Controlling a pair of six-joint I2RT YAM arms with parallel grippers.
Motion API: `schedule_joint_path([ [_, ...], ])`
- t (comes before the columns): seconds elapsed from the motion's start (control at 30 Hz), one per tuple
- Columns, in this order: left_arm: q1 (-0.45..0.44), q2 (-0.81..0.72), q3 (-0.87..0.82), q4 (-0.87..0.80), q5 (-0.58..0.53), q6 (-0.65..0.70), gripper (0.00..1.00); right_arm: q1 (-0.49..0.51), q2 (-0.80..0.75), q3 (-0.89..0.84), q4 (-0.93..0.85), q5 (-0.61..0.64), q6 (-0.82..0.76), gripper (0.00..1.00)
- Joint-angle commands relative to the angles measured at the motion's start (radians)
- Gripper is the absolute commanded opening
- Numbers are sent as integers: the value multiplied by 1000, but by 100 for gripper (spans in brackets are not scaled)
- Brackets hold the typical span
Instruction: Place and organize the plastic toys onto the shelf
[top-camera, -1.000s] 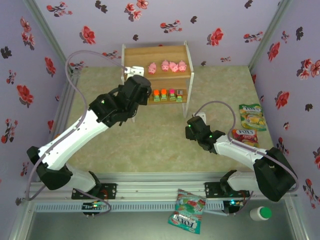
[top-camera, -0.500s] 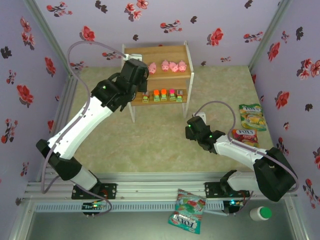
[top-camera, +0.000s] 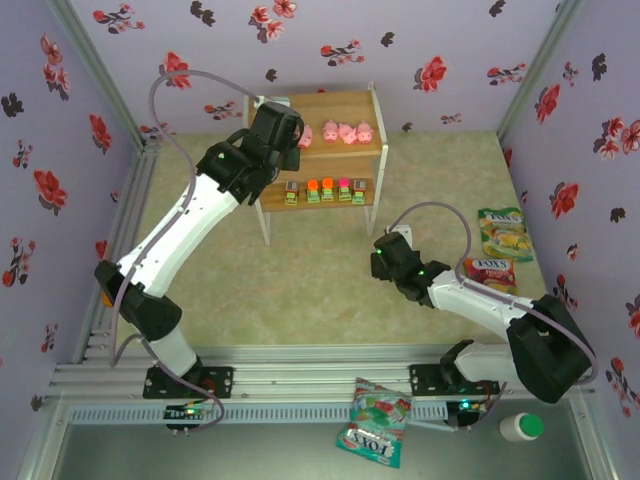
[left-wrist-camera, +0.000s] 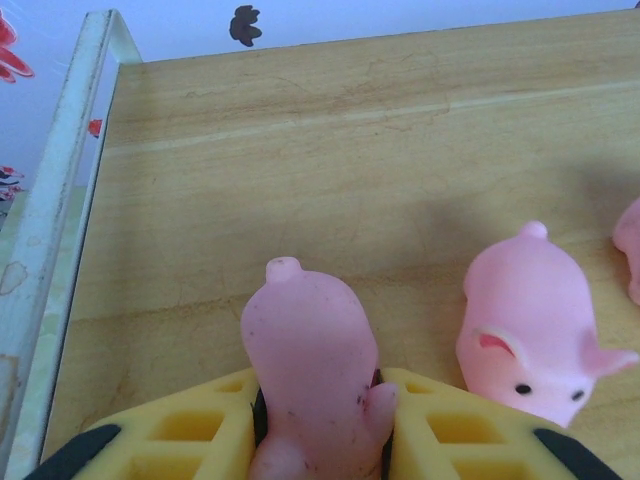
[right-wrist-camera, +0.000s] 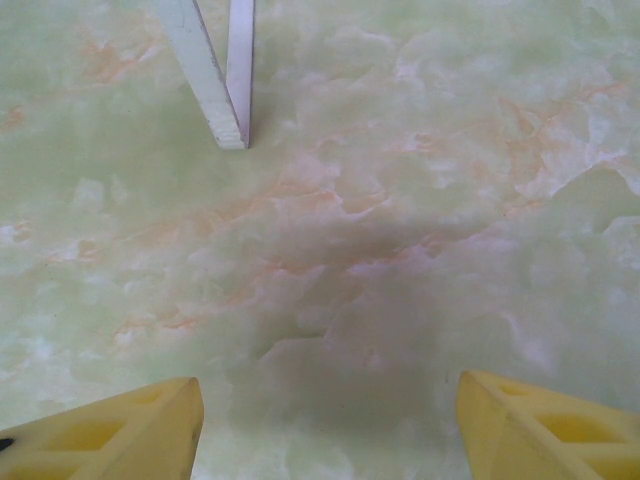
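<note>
The left gripper (top-camera: 281, 127) is over the left part of the top board of the shelf (top-camera: 340, 105). In the left wrist view its jaws (left-wrist-camera: 318, 415) are closed on a pink pig (left-wrist-camera: 305, 360): the two yellow fingers (left-wrist-camera: 190, 435) press the body from both sides, and the small tail end points to the far edge of the board. Whether this pig touches the wood, I cannot tell.

Just to the right of it a second pig (left-wrist-camera: 525, 320) stands on the board, apart from the fingers, with its ears and black eyes turned to the camera. At the right edge of this view is a part of one more pink body (left-wrist-camera: 630, 250).

From above, the other pigs (top-camera: 347, 132) make a short row on the top board, to the right of the left gripper. On the lower board five blocks (top-camera: 327, 189) stand in a line — green bases with grey, orange and pink tops.

The right gripper (top-camera: 385, 262) is low over the green marbled table (top-camera: 300, 290), in front of the right side of the shelf and well apart from it. Its jaws (right-wrist-camera: 325, 425) are wide open and hold nothing; between the fingers (right-wrist-camera: 110, 430) is bare table. A white leg (right-wrist-camera: 215, 70) of the shelf stands further ahead.

Two snack bags (top-camera: 503, 232) lie near the right wall, and a third one (top-camera: 375, 420) lies at the near edge — none of them is touched by an arm.
</note>
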Motion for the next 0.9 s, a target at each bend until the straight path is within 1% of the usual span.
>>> schedule_joint_path([
  [0.0, 14, 16, 45, -16, 15, 27, 33, -5, -16, 26, -5, 15, 17, 69],
  [0.23, 31, 36, 70, -32, 32, 25, 35, -5, -13, 26, -5, 15, 17, 69],
  [0.33, 33, 39, 74, -38, 36, 24, 37, -6, -10, 26, -3, 16, 17, 69],
  [0.6, 35, 39, 71, -43, 45, 21, 39, -5, -4, 28, -4, 16, 17, 69],
  [0.7, 34, 39, 71, -45, 47, 20, 42, -6, -2, 28, -2, 16, 16, 69],
  [0.87, 35, 37, 74, -44, 49, 21, 43, -5, -2, 29, -3, 16, 15, 69],
])
